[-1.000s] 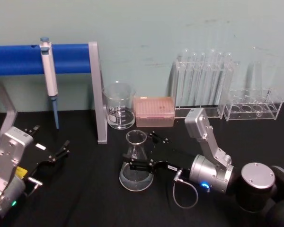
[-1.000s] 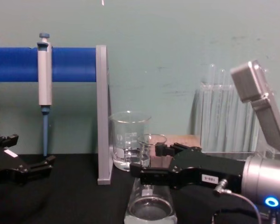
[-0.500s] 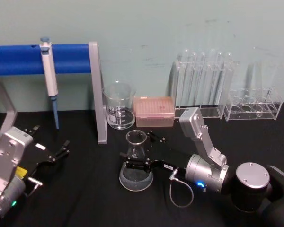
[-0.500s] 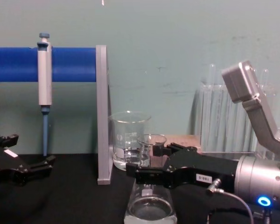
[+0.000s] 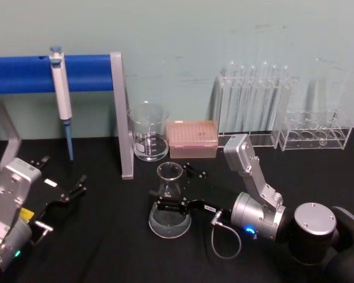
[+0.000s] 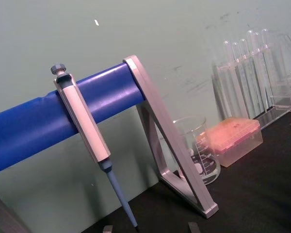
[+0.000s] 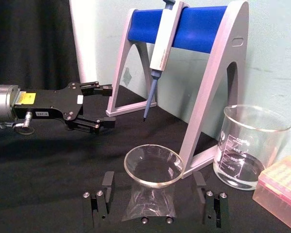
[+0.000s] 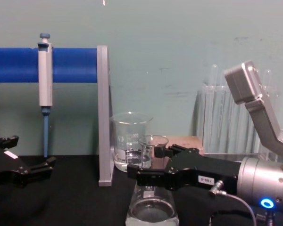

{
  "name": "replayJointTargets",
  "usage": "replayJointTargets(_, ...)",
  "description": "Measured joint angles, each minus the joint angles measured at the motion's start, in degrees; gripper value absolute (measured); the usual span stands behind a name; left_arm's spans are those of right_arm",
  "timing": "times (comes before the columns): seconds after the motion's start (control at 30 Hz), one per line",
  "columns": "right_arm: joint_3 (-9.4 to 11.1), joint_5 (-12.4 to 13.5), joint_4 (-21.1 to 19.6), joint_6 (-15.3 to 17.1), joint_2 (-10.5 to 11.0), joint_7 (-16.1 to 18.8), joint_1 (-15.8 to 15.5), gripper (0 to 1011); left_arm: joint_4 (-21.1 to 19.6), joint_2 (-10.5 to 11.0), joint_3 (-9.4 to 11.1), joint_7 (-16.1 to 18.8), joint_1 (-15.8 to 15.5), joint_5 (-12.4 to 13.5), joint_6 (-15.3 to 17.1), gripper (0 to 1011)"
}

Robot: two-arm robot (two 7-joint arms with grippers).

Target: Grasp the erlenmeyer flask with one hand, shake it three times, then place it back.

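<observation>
Straddled the erlenmeyer flask, upright mid-table just nearer than the beaker, with the right hand spread wide, clasping nothing; held the left gripper near-left, fingers parted.

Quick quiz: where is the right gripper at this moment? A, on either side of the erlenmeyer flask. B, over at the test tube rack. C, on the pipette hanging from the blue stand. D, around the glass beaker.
A: the right gripper has one finger on each side of the erlenmeyer flask, jaws open with a gap to the glass on both sides.
</observation>
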Motion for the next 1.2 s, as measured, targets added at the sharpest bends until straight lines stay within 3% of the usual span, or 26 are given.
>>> replayJointTargets(0.13, 0.0, 0.0, 0.0, 0.0, 0.0, 0.0, 0.0, 969, 0.0, 0.0, 0.0, 0.0, 0.0, 0.0, 0.0, 1001)
replayJointTargets(0.37, 0.0, 0.1, 0.0, 0.0, 0.0, 0.1, 0.0, 813, 0.0, 0.0, 0.0, 0.0, 0.0, 0.0, 0.0, 1001)
replayJointTargets(0.4, 0.0, 0.1, 0.0, 0.0, 0.0, 0.1, 0.0, 750, 0.0, 0.0, 0.0, 0.0, 0.0, 0.0, 0.0, 1001)
replayJointTargets(0.73, 0.0, 0.2, 0.0, 0.0, 0.0, 0.1, 0.0, 465, 0.0, 0.0, 0.0, 0.0, 0.0, 0.0, 0.0, 1001)
replayJointTargets(1.2, 0.0, 0.1, 0.0, 0.0, 0.0, 0.1, 0.0, 452, 0.0, 0.0, 0.0, 0.0, 0.0, 0.0, 0.0, 1001)
